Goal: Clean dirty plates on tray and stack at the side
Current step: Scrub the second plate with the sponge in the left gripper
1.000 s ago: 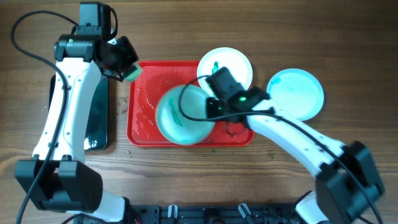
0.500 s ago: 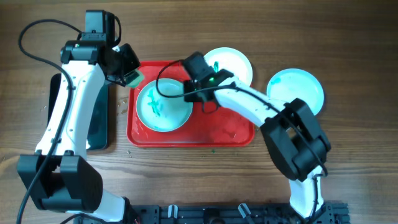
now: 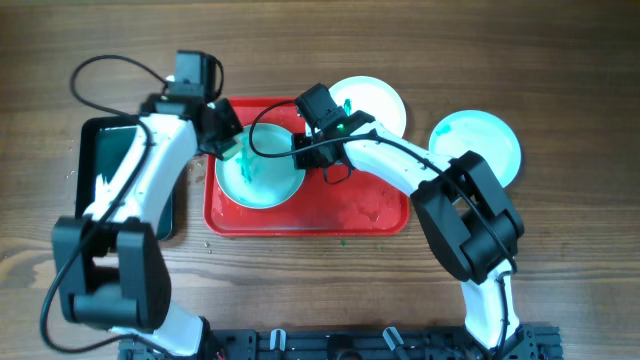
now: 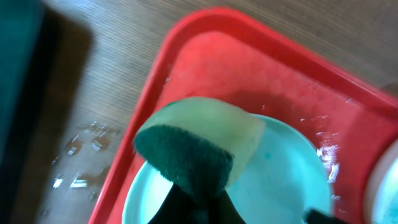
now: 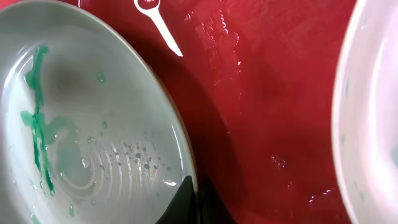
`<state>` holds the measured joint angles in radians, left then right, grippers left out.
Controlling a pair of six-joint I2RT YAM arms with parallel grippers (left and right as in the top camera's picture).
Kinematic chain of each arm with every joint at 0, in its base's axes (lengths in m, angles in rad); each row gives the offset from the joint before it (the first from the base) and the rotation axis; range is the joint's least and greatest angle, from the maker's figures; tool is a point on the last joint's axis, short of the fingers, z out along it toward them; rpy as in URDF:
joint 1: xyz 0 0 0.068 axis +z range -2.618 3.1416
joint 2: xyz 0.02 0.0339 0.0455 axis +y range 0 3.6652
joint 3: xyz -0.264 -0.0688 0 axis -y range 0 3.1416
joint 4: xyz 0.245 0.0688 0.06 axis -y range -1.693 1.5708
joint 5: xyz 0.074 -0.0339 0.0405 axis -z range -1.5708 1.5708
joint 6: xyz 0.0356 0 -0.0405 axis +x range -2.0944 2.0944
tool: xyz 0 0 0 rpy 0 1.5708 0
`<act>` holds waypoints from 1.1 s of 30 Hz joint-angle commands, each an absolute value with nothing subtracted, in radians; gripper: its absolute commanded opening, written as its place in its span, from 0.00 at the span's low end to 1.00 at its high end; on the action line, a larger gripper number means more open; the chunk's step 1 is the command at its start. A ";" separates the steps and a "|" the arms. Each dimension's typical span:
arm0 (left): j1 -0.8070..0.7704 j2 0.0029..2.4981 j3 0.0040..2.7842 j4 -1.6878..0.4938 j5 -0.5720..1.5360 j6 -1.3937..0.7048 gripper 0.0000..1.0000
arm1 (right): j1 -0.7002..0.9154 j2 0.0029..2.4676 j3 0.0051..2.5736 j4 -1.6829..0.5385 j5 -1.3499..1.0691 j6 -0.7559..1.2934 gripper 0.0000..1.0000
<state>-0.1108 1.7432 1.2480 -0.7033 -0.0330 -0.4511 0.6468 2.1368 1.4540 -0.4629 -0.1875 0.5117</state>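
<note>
The red tray (image 3: 350, 215) lies mid-table. A pale plate (image 3: 262, 172) with teal-green smears sits in its left half. My right gripper (image 3: 303, 150) is shut on that plate's right rim; the right wrist view shows the rim (image 5: 186, 163) pinched between the fingers and the smears on the plate (image 5: 81, 118). My left gripper (image 3: 226, 146) is shut on a sponge (image 4: 199, 146), green pad and yellow back, held just over the plate's left edge (image 4: 286, 180). A second plate (image 3: 372, 102) with a small smear leans on the tray's far right rim. A third pale-blue plate (image 3: 478, 148) lies on the table to the right.
A black tray (image 3: 115, 180) holding teal-green liquid lies left of the red tray. Water drops (image 4: 81, 162) lie on the wood between the two trays. The red tray floor (image 5: 267, 93) is wet. A white zip tie (image 5: 158, 18) shows near the right wrist.
My left arm has swung right, bringing the sponge from the red tray's far left corner to the plate's left edge. The right gripper and plate have moved left and lower over the last second.
</note>
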 commanded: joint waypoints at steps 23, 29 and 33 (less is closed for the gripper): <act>-0.148 1.946 1.129 -0.605 -0.356 -0.398 0.04 | 0.653 2.157 1.472 -0.462 -0.192 0.519 0.04; -0.169 1.946 1.129 -0.637 -0.243 -0.583 0.04 | 0.653 2.157 1.472 -0.461 -0.193 0.519 0.04; -0.181 1.946 1.129 -0.695 0.631 0.173 0.04 | 0.653 2.157 1.472 -0.461 -0.193 0.516 0.04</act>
<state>-0.1589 1.8931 1.1656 -0.6579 0.0650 -0.2405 0.6506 2.1395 1.4616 -0.4629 -0.1829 0.5301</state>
